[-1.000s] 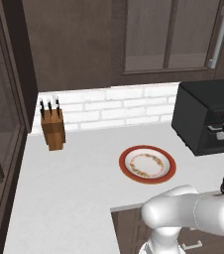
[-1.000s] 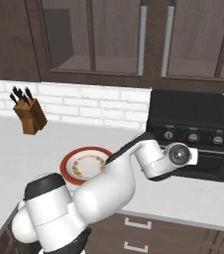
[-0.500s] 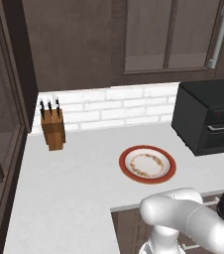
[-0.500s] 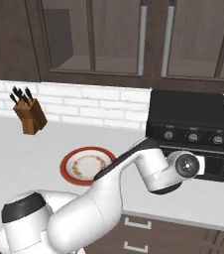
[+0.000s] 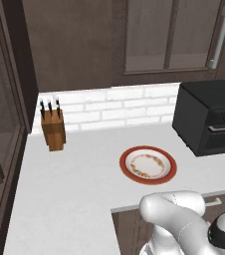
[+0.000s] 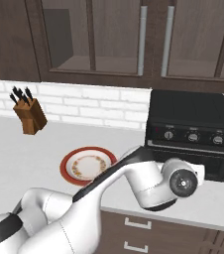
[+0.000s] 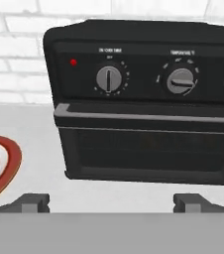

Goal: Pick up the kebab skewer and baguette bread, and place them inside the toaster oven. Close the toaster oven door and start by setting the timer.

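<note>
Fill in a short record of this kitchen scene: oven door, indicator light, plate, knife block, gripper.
oven door: toaster oven door shut, silver handle across its top
indicator light: red dot lit left of the dials on the toaster oven
plate: red-rimmed plate on the counter, left of the oven, nothing on it
knife block: wooden knife block by the tiled wall
gripper: gripper open, facing the oven front, holding nothing

Two base cameras look forward and down from behind the arm, left and right, sharing the counter [image 5: 74,184], plate [image 5: 148,165], knife block [image 6: 30,115] and oven [image 6: 191,131]. The hand camera faces the oven front [image 7: 143,106] close up, level with its dials.
</note>
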Motion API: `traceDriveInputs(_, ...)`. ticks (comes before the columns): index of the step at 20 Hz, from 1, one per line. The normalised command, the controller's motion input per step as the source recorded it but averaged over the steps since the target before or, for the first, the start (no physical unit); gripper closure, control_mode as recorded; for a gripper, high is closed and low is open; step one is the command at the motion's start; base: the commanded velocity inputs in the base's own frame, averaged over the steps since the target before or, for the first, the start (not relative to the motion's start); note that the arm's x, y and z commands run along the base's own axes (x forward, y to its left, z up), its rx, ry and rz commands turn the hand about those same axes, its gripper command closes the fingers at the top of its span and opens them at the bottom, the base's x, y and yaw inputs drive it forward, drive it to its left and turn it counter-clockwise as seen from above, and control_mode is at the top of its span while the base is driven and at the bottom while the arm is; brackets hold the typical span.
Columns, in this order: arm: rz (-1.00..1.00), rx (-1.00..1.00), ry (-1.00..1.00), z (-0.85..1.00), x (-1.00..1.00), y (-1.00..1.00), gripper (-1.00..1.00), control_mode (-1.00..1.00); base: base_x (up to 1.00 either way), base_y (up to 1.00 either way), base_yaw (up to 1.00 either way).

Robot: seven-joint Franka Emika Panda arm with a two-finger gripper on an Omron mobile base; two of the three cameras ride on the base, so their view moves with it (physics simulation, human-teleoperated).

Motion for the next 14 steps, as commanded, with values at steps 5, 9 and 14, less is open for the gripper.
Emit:
traceDriveInputs(5, 0.00, 0.08, -0.32, 0.11, -0.10, -0.09, -1.00, -1.00, 0.00, 0.00, 0.00)
traceDriveInputs(9, 0.00, 0.04, -0.27, 0.00, 0.02, 0.04, -1.00, -1.00, 0.00, 0.00, 0.00)
traceDriveInputs(14, 0.00, 0.00, -0.18, 0.07, 0.00, 0.13, -1.00, -1.00, 0.00, 0.00, 0.00)
